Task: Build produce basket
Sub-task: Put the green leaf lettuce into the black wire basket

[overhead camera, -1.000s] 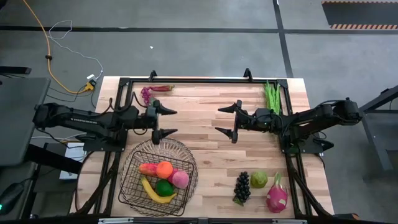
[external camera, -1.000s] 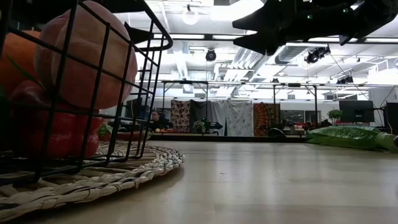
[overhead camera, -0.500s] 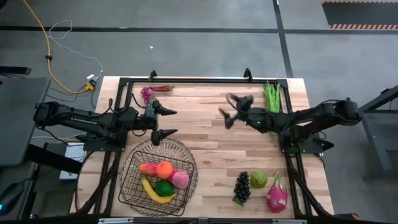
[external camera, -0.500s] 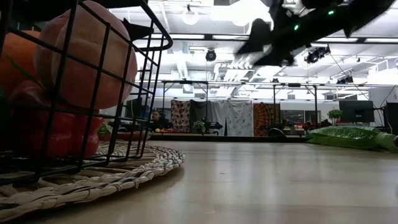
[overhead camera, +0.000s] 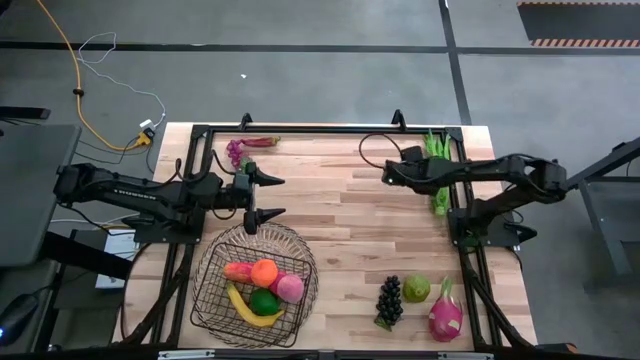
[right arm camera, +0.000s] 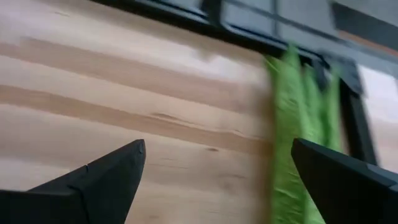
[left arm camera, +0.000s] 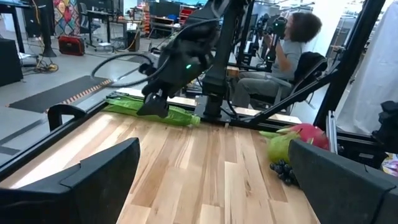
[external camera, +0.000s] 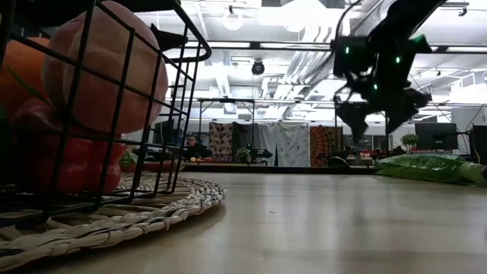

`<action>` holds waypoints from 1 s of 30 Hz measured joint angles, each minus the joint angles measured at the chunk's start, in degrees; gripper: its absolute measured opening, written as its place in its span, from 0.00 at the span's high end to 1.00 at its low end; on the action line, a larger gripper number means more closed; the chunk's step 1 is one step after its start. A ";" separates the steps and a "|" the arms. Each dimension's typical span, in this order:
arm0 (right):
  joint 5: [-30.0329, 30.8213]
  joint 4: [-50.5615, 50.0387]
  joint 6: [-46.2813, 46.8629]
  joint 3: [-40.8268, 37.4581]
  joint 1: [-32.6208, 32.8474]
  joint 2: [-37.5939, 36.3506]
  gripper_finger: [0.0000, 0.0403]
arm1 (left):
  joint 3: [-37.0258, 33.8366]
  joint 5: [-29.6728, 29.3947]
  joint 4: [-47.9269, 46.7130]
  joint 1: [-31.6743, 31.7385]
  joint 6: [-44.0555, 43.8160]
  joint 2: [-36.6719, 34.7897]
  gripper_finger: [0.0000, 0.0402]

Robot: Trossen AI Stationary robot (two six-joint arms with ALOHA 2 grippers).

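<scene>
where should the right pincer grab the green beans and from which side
Grip the green beans across the middle of the bundle, coming straight down from above. They lie flat as a long narrow bunch beside the table's far right frame rail, so the open right pincer should probably straddle the short width, fingers either side.
</scene>
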 joint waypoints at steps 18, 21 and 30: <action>5.46 -8.48 7.39 0.00 -11.37 17.98 0.02 | 0.00 0.02 -0.28 0.00 0.14 0.00 0.01; 5.35 -8.13 7.63 0.00 -12.13 20.66 0.02 | 0.00 0.02 -0.33 0.00 0.15 0.00 0.01; 7.25 -5.60 8.56 0.21 -13.47 26.64 0.04 | 0.00 0.04 -1.18 0.00 0.15 0.00 0.01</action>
